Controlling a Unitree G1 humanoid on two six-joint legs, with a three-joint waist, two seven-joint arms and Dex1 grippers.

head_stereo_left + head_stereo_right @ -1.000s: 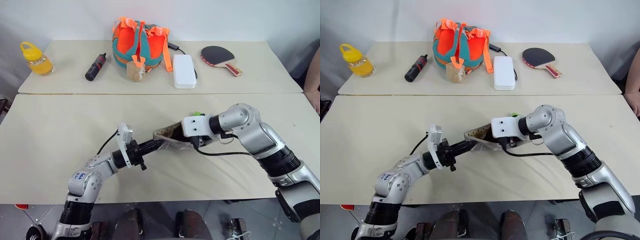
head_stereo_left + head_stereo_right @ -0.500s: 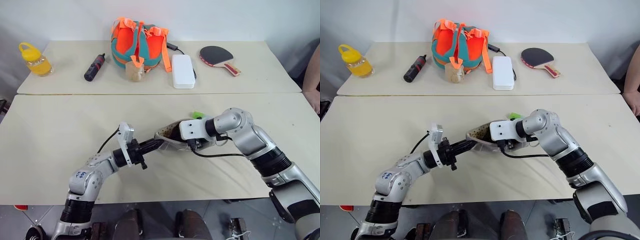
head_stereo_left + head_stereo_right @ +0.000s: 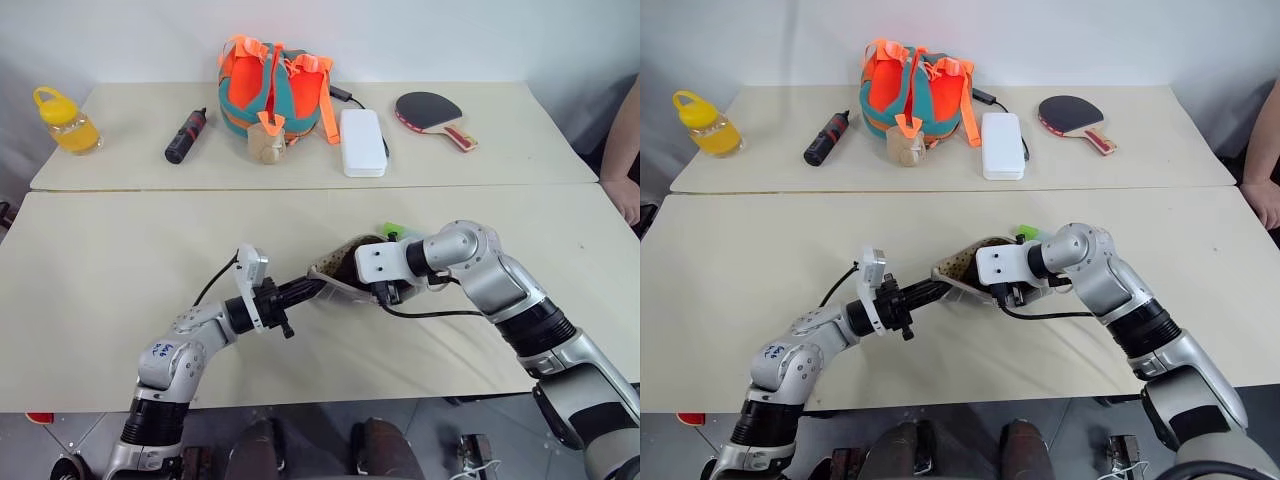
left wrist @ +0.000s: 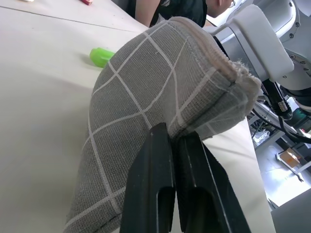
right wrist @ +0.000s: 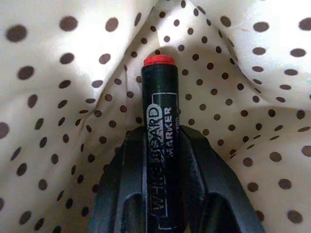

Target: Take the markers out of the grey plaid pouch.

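The grey plaid pouch (image 3: pixel 345 275) sits near the middle of the front surface (image 3: pixel 120 260), its mouth held open and raised between the two arms. The left pincer (image 4: pixel 176 145) has its two black fingers pressed together on a fold of the pouch's grey fabric at the edge of the opening, gripping it. The right pincer (image 5: pixel 163 145) reaches inside the pouch, against the beige lining with dark dots (image 5: pixel 73 73). A dark marker (image 5: pixel 161 141) with a red end, lettered "WHITEBOARD MARKER", lies between its two fingers, one finger on each side of the barrel and touching it; the red end points deeper into the pouch. A clear container with a bright green cap (image 3: pixel 396 231) lies on the surface just behind the pouch, on the far side of the right arm, partly hidden by it.

On the rear surface (image 3: pixel 500 150), from the robot's left to right: a yellow bottle (image 3: pixel 64 119), a black-and-red cylinder (image 3: pixel 187 136), an orange-and-teal bag (image 3: pixel 276 88) with a small tan object (image 3: pixel 266 143) in front of it, a white box (image 3: pixel 362 142), and a table-tennis paddle (image 3: pixel 432 113). A person's arm (image 3: pixel 622 170) shows at the far right edge.
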